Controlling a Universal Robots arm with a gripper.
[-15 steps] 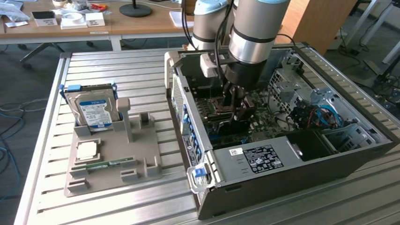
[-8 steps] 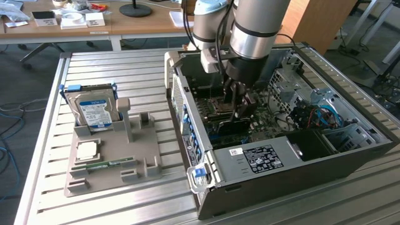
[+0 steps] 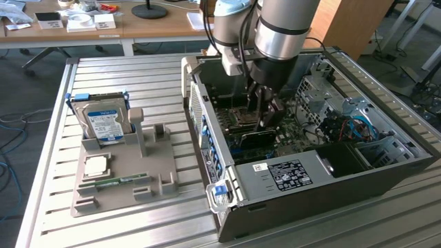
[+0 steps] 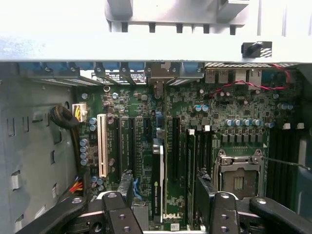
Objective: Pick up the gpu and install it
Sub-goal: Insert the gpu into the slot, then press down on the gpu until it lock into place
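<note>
The gpu (image 4: 157,170) shows edge-on in the wrist view, standing upright on the green motherboard (image 4: 195,122) among the long black slots. My gripper (image 4: 165,192) is open, with one black finger (image 4: 124,187) on each side of the card and a gap to each. In the exterior view the gripper (image 3: 265,118) reaches down into the open computer case (image 3: 386,170), just above the dark gpu (image 3: 253,138).
A grey holder (image 3: 124,194) on the slatted table, at the exterior view's left, carries a hard drive (image 3: 103,121), a processor chip (image 3: 95,165) and a RAM stick (image 3: 113,182). Inside the case are a CPU socket (image 4: 239,178), a white slot (image 4: 102,145) and cable bundles (image 3: 351,126).
</note>
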